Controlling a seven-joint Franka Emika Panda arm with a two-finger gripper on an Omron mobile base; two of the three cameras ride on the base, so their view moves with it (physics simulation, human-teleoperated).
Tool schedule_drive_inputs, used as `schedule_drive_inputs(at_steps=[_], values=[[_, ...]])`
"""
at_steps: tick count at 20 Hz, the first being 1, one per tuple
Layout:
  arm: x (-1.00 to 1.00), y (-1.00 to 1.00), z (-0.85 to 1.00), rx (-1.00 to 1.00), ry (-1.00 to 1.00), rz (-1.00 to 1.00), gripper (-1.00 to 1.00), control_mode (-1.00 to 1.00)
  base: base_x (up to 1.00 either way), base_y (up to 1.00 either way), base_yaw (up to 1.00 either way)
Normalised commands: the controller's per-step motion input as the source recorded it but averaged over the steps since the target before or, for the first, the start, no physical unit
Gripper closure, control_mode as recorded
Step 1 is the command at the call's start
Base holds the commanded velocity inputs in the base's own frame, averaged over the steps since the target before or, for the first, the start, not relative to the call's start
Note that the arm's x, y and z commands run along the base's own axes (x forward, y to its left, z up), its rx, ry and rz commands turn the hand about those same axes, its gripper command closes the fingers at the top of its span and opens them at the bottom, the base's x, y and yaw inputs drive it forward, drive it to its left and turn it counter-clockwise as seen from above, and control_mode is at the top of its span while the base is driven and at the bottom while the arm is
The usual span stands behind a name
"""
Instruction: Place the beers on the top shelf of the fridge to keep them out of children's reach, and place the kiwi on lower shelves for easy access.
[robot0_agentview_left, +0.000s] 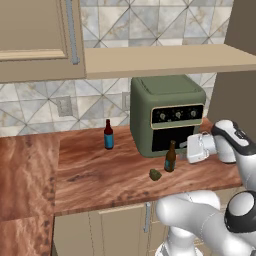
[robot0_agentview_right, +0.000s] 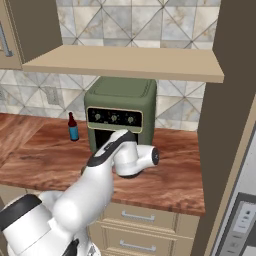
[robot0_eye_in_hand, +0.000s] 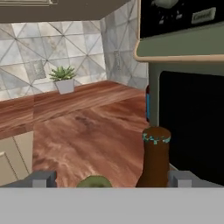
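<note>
Amber bottle (robot0_agentview_left: 170, 157) before oven (robot0_agentview_left: 167, 114); kiwi (robot0_agentview_left: 155, 174) just left-front; maroon bottle (robot0_agentview_left: 108, 134) left of oven, on counter (robot0_agentview_left: 100, 175).

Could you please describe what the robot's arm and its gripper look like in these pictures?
The arm is made of glossy white rounded segments with dark grey to black joints and a dark strip along its forearm. Its gripper is a boxy white block. The hand view shows two small square grey fingers. No cables or markings are visible.
</note>
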Motion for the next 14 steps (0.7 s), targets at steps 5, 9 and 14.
schedule_drive_inputs(at_steps=[5, 9, 14], values=[[0.22, 0.12, -0.18, 0.01, 0.0, 0.0, -1.0, -1.0, 0.0, 0.0, 0.0], [0.22, 0.07, -0.17, 0.0, 0.0, 0.0, -1.0, -1.0, 0.0, 0.0, 0.0], [0.2, 0.03, -0.11, 0.0, 0.0, 0.0, -1.0, -1.0, 0.0, 0.0, 0.0]])
